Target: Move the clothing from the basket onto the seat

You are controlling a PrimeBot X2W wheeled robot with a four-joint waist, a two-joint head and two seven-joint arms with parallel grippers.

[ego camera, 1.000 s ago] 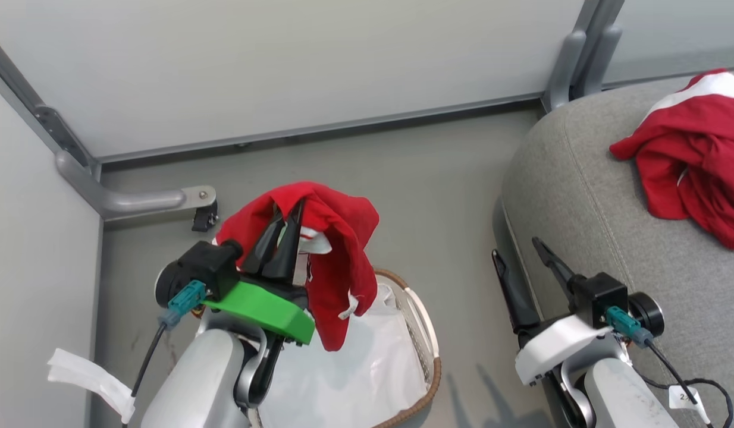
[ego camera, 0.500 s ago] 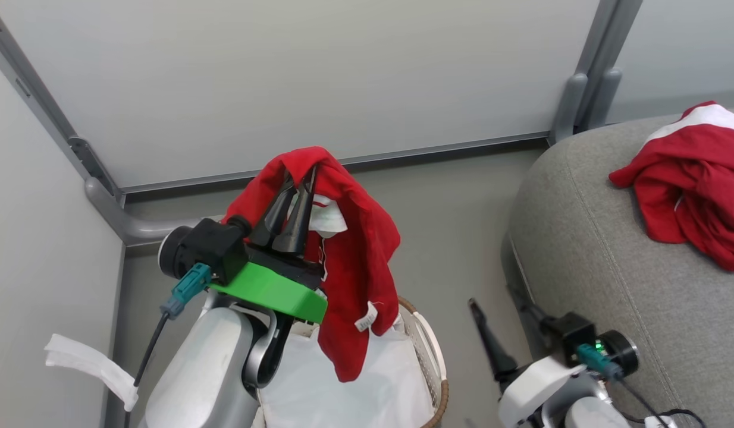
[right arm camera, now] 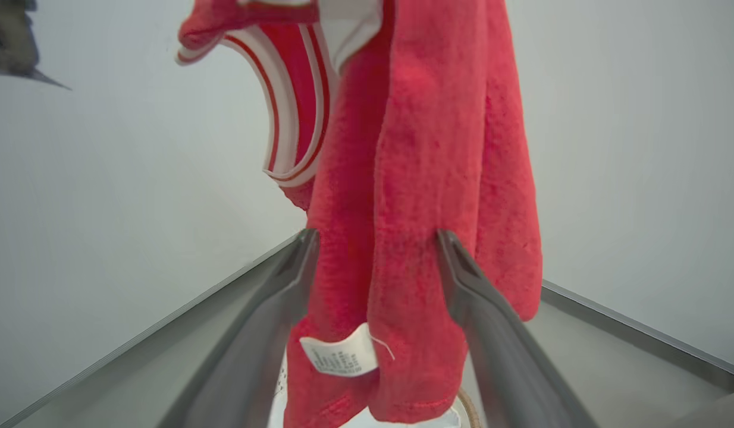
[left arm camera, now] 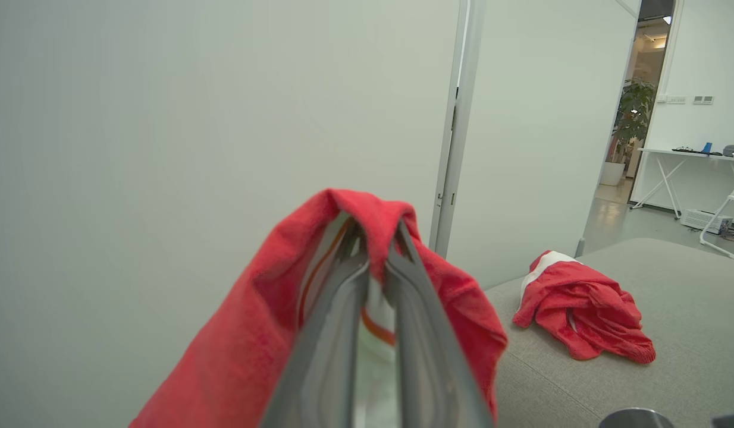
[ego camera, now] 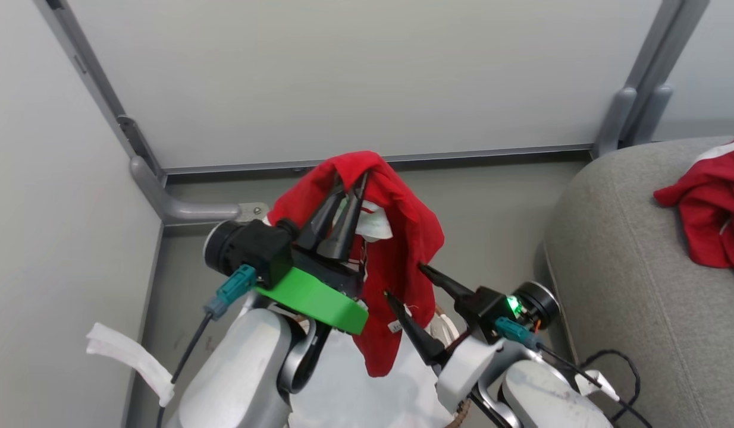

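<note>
- Left gripper (ego camera: 354,176): jaws closed on the top fold of a red garment (ego camera: 402,261), raised so that the cloth hangs above the basket (ego camera: 444,326).
- Right gripper (ego camera: 403,279): jaws wide open, one on either side of the garment's lower part and not pinching it. It is probably placed there to steady or take the cloth.
- Garment: long axis vertical, hem and label pointing down.
- Second red garment (ego camera: 709,226): crumpled on the seat (ego camera: 617,267), to the robot's right, well apart.
</note>
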